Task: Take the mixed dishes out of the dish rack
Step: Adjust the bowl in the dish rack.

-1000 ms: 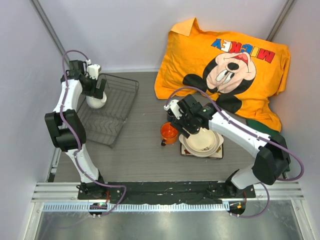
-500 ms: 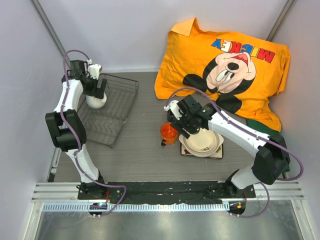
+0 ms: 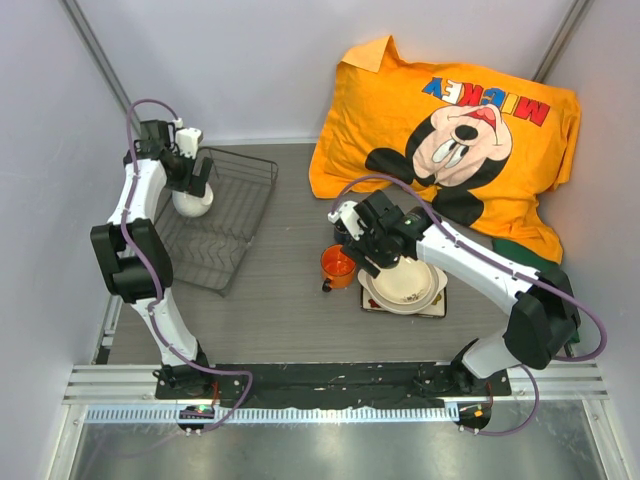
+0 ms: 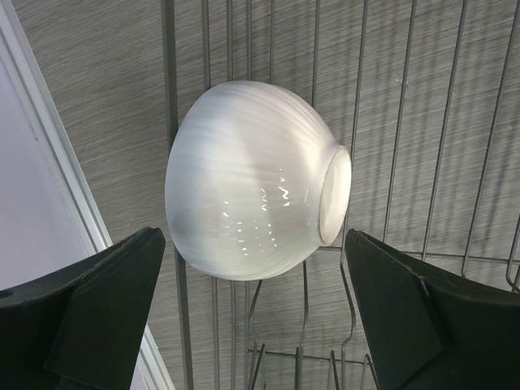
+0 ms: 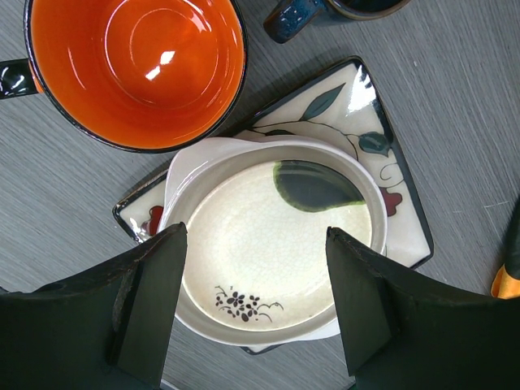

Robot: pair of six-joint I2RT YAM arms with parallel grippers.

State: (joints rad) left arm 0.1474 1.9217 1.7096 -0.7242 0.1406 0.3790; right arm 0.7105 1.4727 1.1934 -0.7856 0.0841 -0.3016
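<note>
The dark wire dish rack (image 3: 232,228) lies at the table's left. A small white bowl (image 3: 193,203) leans on its side in it, foot ring to the right (image 4: 252,183). My left gripper (image 3: 196,178) hangs open just above this bowl (image 4: 253,272), one finger to each side, neither touching. To the right, the large cream bowl (image 5: 276,244) sits on the square flowered plate (image 5: 357,106). My right gripper (image 5: 256,236) hovers open over that bowl (image 3: 408,283), holding nothing. The orange mug (image 3: 338,265) stands upright left of the plate (image 5: 134,65). The dark-blue cup (image 5: 325,10) is behind it.
An orange Mickey Mouse cloth (image 3: 450,130) covers the back right of the table. A dark green patch (image 3: 522,250) shows beneath its near edge. The rack sits close to the left wall rail (image 4: 49,162). Grey walls enclose the table on three sides.
</note>
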